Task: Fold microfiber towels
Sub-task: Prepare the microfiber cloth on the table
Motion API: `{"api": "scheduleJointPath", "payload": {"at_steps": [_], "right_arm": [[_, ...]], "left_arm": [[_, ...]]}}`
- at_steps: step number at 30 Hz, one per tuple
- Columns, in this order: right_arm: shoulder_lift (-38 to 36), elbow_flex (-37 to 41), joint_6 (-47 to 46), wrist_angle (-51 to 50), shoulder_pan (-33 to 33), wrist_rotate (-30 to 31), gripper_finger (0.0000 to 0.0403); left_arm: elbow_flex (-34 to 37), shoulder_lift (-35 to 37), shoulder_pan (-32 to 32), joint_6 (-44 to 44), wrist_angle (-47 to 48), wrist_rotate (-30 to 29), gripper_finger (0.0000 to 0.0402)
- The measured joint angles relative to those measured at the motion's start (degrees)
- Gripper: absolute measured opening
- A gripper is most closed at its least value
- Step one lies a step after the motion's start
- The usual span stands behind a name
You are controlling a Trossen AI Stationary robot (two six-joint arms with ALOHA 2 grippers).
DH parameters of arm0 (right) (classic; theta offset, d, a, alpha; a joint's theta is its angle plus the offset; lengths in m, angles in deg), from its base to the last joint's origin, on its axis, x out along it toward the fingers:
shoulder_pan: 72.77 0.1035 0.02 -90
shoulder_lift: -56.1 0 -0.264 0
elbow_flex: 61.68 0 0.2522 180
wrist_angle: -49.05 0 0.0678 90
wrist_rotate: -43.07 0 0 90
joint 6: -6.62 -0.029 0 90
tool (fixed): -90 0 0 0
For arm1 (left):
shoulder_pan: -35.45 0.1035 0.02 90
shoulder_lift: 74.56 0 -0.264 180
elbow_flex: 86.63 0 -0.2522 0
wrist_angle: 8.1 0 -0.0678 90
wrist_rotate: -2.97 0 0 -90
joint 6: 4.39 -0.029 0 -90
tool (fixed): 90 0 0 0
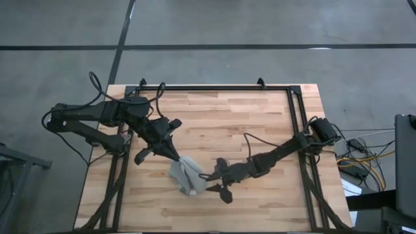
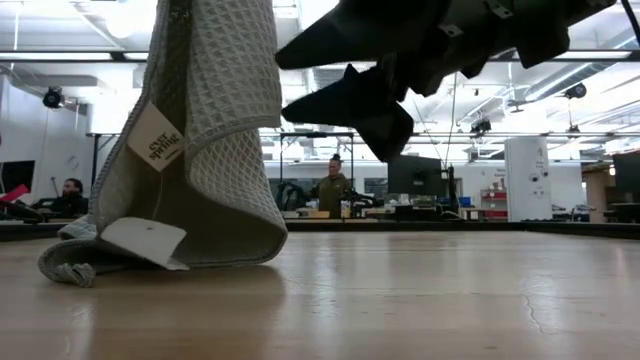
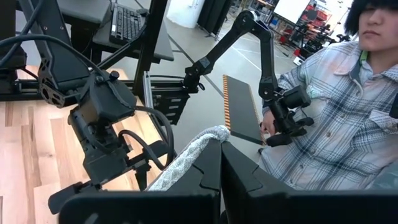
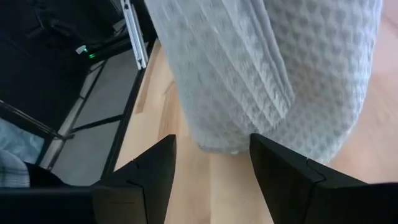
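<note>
The grey-green waffle-weave towel (image 1: 187,177) hangs in a bunched column near the middle of the table's near half. Its lower end (image 2: 170,250) rests on the wood. A small white tag (image 2: 154,138) hangs at its edge, and a white card label (image 2: 145,241) lies at its foot. My left gripper (image 1: 177,157) is shut on the towel's top. My right gripper (image 1: 213,179) is open just to the right of the towel. In the right wrist view (image 4: 211,168) its fingers stand apart in front of the cloth's lower edge (image 4: 217,146), and I see no contact. My left gripper pinches a bunched fold at the towel's upper end (image 3: 208,135) between its two shut fingers, and the fold pokes out past the fingertips. The fingers slant down from the table's far left. The towel hangs below them in several layers, its lower end on the table.
Black frame rails run along the table's left (image 1: 117,175), right (image 1: 304,162) and far (image 1: 214,88) edges. Bare wood lies on the far half and the near right. A seated person (image 3: 336,106) and other people (image 2: 330,190) show beyond the table.
</note>
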Motion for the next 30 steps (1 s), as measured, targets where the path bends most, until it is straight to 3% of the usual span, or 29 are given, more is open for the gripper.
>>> {"api": "scheduleJointPath", "payload": {"at_steps": [21,30], "right_arm": [[0.0,-0.6,3.1,0.1,-3.8,0.6,0.0201],[0.0,-0.6,3.3,1.1,-3.4,-4.1,0.0201]], "left_arm": [[0.0,0.0,0.0,0.0,0.0,0.1,0.0000],[0.0,0.0,0.0,0.0,0.0,0.8,0.0000]]}}
